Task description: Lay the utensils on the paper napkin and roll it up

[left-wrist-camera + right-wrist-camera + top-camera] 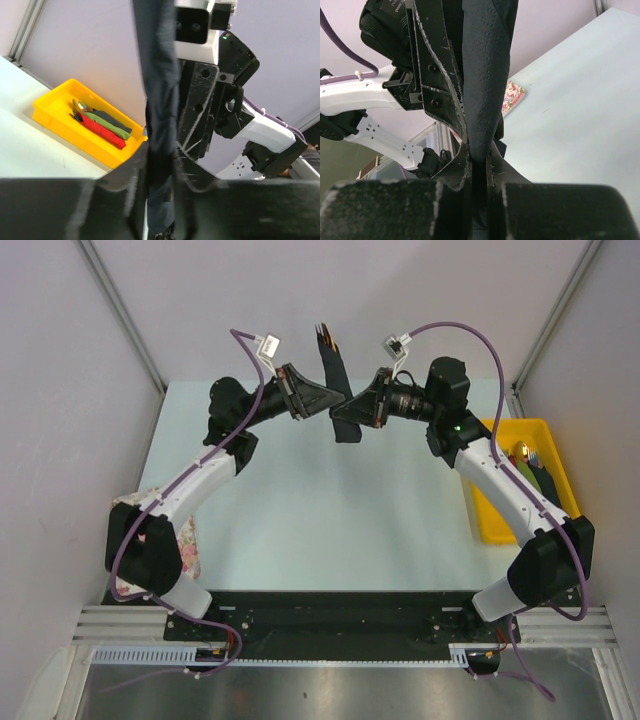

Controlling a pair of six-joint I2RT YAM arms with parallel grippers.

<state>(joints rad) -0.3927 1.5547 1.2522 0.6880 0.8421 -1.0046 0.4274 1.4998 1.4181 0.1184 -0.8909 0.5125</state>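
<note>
The black paper napkin (337, 375) is a narrow roll held upright in the air above the far middle of the table. Orange-brown utensil ends with small tines (324, 335) stick out of its top. My left gripper (322, 402) and my right gripper (354, 412) face each other, and both are shut on the roll. The roll runs up between my fingers in the left wrist view (159, 100) and the right wrist view (487, 75). The rest of the utensils is hidden inside the roll.
A yellow tray (500, 525) at the right edge holds red and green rolled napkins (102, 127) with gold cutlery. A floral pink-white cloth (188, 545) lies at the left by the left arm. Grey walls stand on three sides.
</note>
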